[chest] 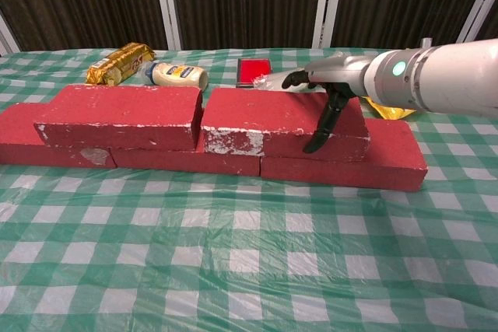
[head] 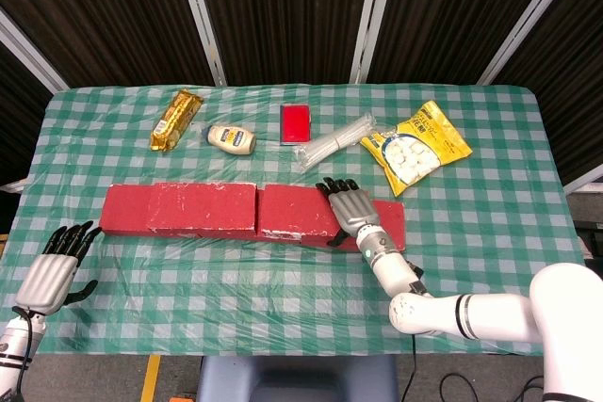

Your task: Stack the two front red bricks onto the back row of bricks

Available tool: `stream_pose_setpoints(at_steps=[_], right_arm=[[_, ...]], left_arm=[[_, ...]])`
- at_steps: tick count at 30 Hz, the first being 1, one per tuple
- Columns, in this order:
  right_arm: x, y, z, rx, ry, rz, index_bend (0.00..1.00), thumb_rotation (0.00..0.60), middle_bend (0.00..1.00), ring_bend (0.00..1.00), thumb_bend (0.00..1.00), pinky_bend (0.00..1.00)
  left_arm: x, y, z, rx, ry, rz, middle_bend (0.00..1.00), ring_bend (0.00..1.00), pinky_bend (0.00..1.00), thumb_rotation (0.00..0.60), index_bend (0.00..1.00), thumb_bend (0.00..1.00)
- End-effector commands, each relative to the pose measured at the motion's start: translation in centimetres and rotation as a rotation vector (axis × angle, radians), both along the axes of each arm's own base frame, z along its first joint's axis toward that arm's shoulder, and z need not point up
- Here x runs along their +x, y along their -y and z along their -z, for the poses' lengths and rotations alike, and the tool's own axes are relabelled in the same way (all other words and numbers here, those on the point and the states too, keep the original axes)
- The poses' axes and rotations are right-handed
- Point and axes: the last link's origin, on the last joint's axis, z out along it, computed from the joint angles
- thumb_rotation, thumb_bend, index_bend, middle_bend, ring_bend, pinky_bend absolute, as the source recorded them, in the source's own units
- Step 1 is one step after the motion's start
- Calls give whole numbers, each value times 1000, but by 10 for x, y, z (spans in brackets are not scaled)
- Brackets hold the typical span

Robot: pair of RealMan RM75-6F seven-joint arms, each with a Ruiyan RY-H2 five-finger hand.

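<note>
**A:** Chest view shows both front red bricks already up on the back row (chest: 342,167): the left upper brick (chest: 117,114) and the right upper brick (chest: 272,120), with a thin gap between them. The right hand (chest: 327,91) lies over the right one's far-right end, fingers reaching over its far top edge and the thumb down its near face. Whether it grips or only rests there, I can't tell.

**B:** And the left hand (head: 55,268)?

**A:** Head view has it low at the near-left table edge, fingers spread, holding nothing.

**B:** What could go wrong?

**A:** I'd judge that lifting away with the thumb hooked on the face could drag that brick off line, widen the gap, or tip it toward the near edge.

**B:** The surface?

**A:** A green checked cloth (chest: 233,270) under wrinkled clear plastic; probably slippery. Far side: a gold snack bar (head: 176,119), a mayonnaise bottle (head: 232,137), a small red box (head: 296,123), a straw bundle (head: 335,144), a yellow snack bag (head: 415,145). Dark slatted panels behind.
</note>
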Motion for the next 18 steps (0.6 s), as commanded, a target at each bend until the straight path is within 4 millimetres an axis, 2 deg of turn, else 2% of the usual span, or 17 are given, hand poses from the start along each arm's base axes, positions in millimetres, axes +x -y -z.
stream_pose_setpoints(at_steps=[1, 6, 10, 12, 16, 18], right_arm=[[1, -4, -12, -3, 27, -11, 0, 600, 0, 0, 51, 89], [-8, -17, -49, -43, 62, -45, 0, 600, 0, 0, 45, 86], [-41, -27, -89, -134, 16, -83, 0, 600, 0, 0, 45, 85], [-59, -31, -101, -173, -19, -98, 12, 600, 0, 0, 45, 85], [-99, -40, -121, -217, -105, -106, 136, 600, 0, 0, 45, 70], [-111, -43, -124, -215, -126, -103, 202, 600, 0, 0, 44, 69]], left_arm=[[0, 0, 0, 0, 0, 1, 0, 0, 5, 600, 0, 292], [1, 2, -2, 6, -1, 4, 0, 0, 5, 600, 0, 293], [2, 5, -3, 13, -2, 11, 0, 0, 6, 600, 0, 293], [3, 5, -3, 14, -2, 15, 0, 0, 6, 600, 0, 294], [4, 6, -2, 17, -5, 18, 0, 0, 6, 600, 0, 293], [5, 5, -1, 14, -6, 18, 0, 0, 5, 600, 0, 294]])
